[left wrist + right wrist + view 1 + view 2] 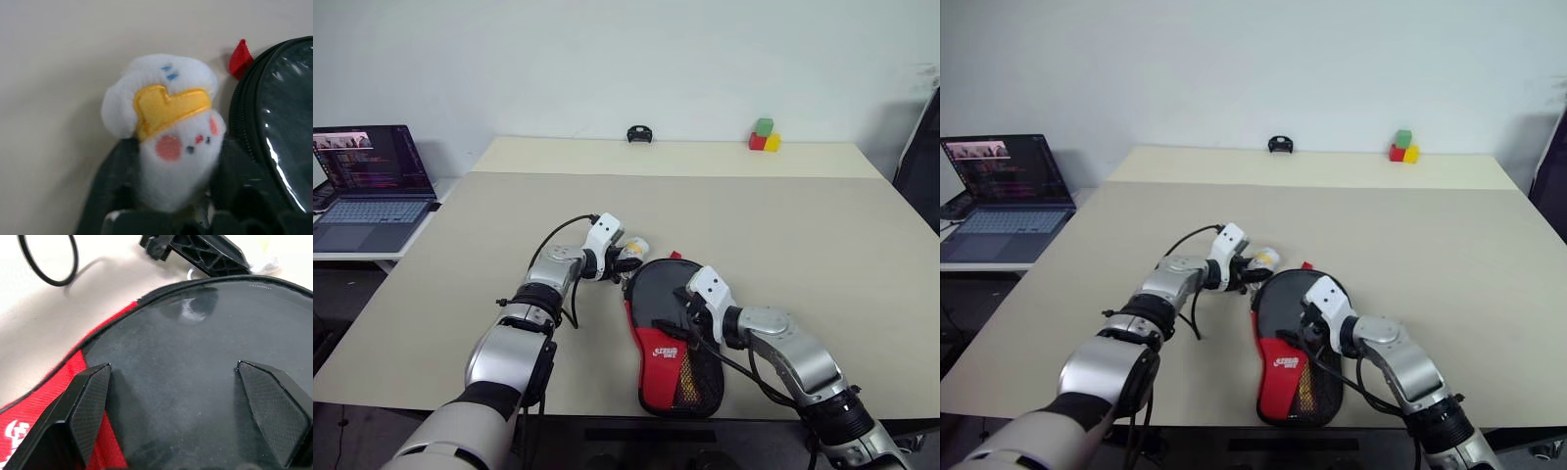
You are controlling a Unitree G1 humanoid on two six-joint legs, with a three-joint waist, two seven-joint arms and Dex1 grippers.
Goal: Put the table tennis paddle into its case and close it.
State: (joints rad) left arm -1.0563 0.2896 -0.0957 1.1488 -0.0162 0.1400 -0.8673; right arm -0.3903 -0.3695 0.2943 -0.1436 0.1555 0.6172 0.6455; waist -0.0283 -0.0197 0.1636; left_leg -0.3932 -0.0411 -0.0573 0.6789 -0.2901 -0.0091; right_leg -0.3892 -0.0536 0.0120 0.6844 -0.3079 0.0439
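Nearby, left fingers (122,181) seemingly pinch the charm (166,132); right fingers (93,396) spread over the case (668,338)

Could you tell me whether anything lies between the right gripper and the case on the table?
Nothing visible does. The right gripper stands open directly over the case, its fingers spread above the black panel. The left gripper grips the plush charm at the case's edge.

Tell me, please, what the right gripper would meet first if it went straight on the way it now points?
Most likely the case: the open right gripper hovers over its black upper part, fingers spread above it. Beyond lies the left gripper, though depth is unclear.
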